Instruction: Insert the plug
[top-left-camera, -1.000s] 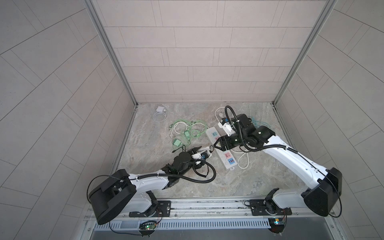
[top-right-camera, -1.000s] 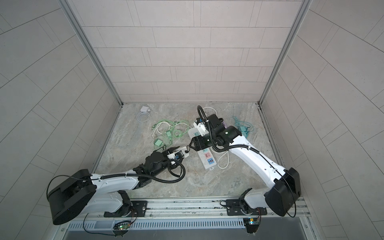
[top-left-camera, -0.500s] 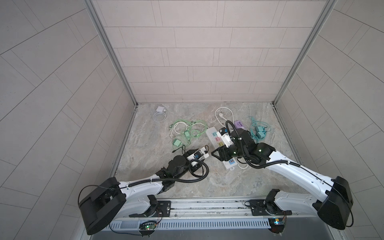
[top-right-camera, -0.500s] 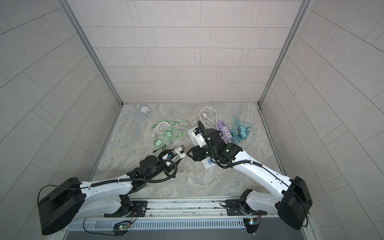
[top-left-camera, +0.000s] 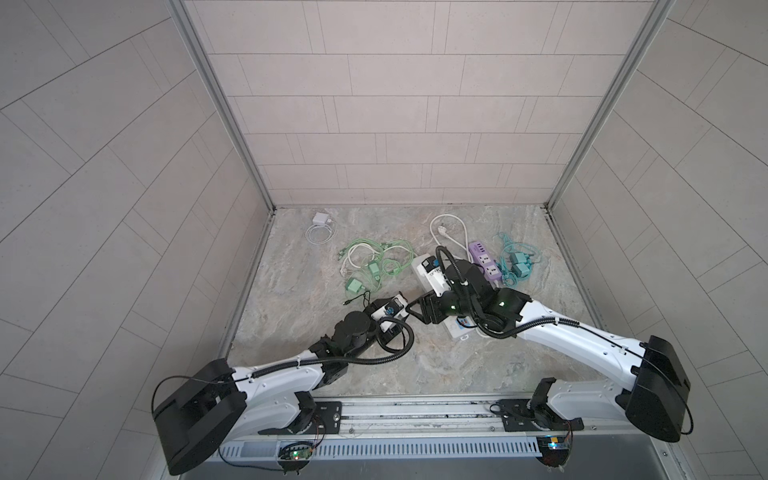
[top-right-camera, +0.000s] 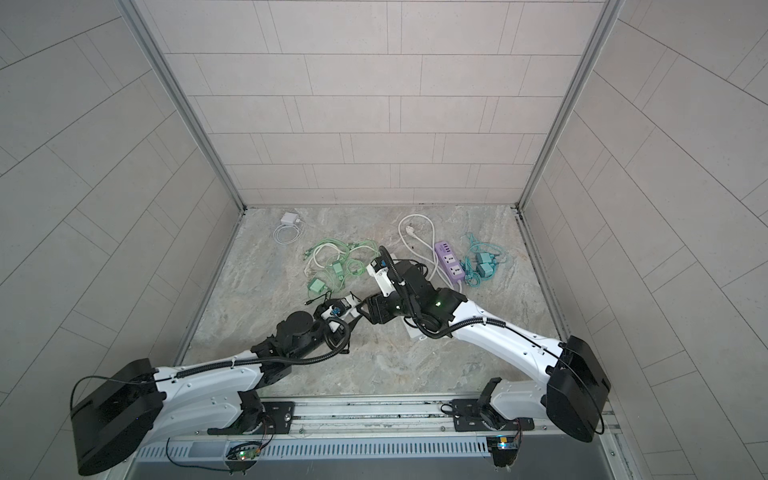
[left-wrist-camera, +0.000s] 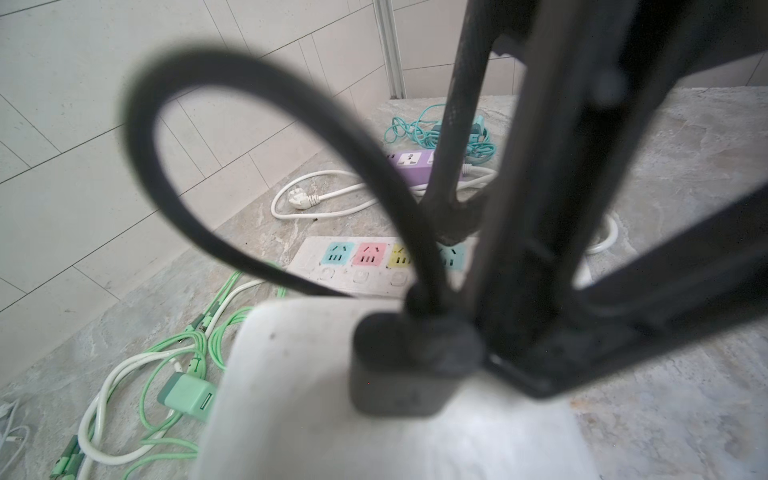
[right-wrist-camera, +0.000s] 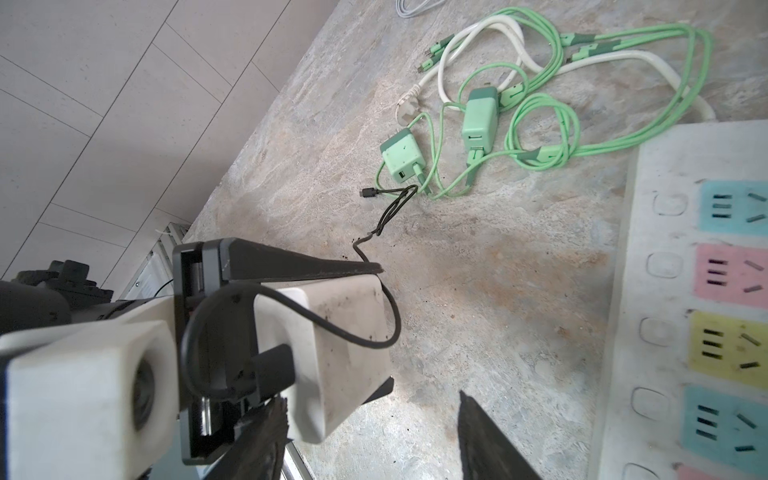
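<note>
Gripping, left: the left gripper is clamped across a white rounded plastic charger block, with one black jaw on each flat side.
Gripping, right: the right gripper stands open and holds nothing. One finger is just beside the block's lower edge; contact cannot be confirmed.
Plug location: the charger block is held off the grey stone-patterned floor. It is near but apart from the flat white plastic power strip with blue, pink and yellow sockets.
Attachment: a thin black cable is plugged into the block's rear face and loops away towards the floor.
Prongs: not visible in any view, so their orientation cannot be told.
Stage, judged: a handover or regrasp between the arms; insertion not yet begun.
Risk 1: the block twisting in the grip, if the right fingers close on a corner rather than on flat faces.
Risk 2: the cable loop trapped between a finger and the block, which would spoil the hold or drag on the move.
Risk 3: the grippers knocking each other, since both top views show them crowded together.
Risk 4: prongs meeting the slots askew, which would push the loose power strip along the floor instead of seating.
Clutter: mint-green chargers with tangled cords lie near the strip's end and could snag a trailing cable.
</note>
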